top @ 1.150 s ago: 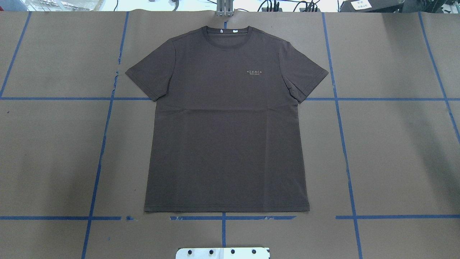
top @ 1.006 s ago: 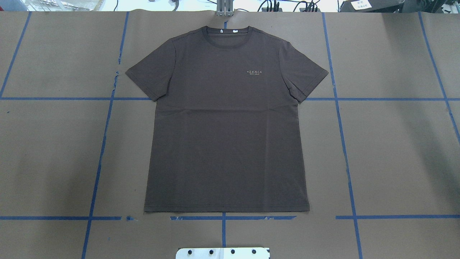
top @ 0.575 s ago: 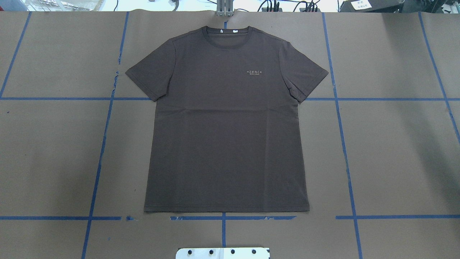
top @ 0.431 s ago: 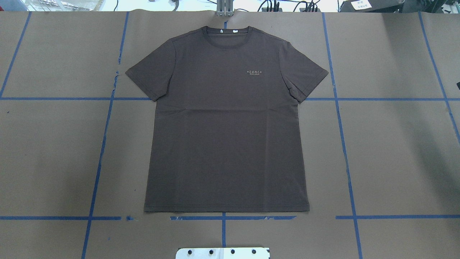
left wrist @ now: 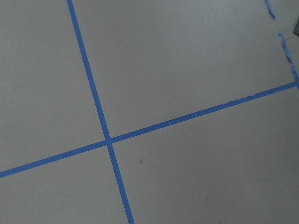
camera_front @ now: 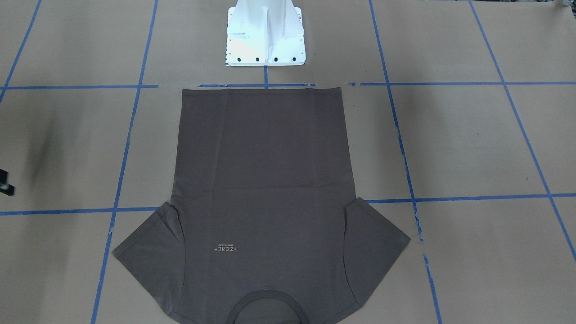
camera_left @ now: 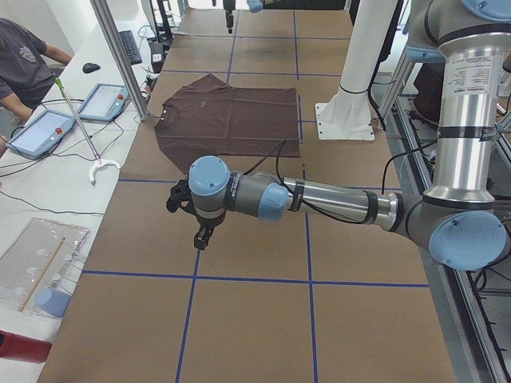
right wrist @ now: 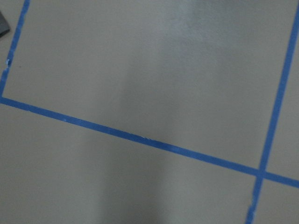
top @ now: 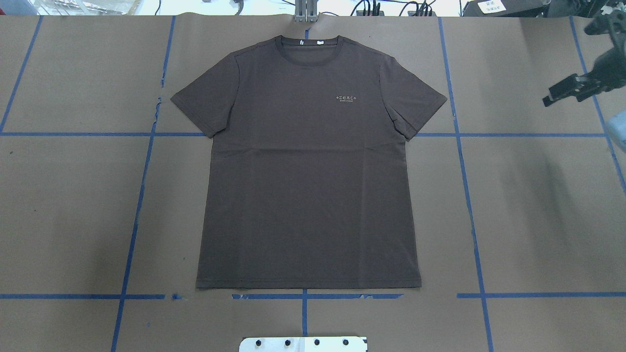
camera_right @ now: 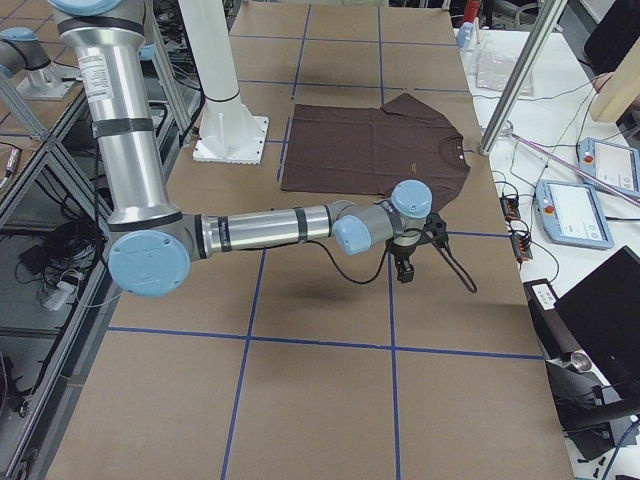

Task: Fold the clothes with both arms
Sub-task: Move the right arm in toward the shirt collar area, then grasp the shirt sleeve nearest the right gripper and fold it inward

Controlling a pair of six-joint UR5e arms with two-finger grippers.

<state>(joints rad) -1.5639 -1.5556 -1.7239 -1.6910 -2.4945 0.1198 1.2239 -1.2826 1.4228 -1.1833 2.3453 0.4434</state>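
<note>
The dark brown-grey T-shirt (top: 308, 186) lies flat and spread out at the table's middle, collar (top: 306, 42) at the far side, pale logo (top: 346, 98) on the chest. It also shows in the front-facing view (camera_front: 265, 180). My right gripper (top: 557, 94) hovers over bare table far to the right of the right sleeve (top: 415, 105). I cannot tell whether it is open or shut. My left gripper (camera_left: 201, 237) shows only in the exterior left view, over bare table well clear of the shirt, and I cannot tell its state. Both wrist views show table and a small corner of the shirt.
Brown paper with blue tape lines (top: 464, 195) covers the table. The white pedestal base (camera_front: 265, 33) stands just in front of the shirt's hem. Tablets (camera_left: 44, 132), cables and a person (camera_left: 24, 56) are beyond the far table edge.
My right gripper has come into the overhead view at the upper right edge. The T-shirt has not moved.
</note>
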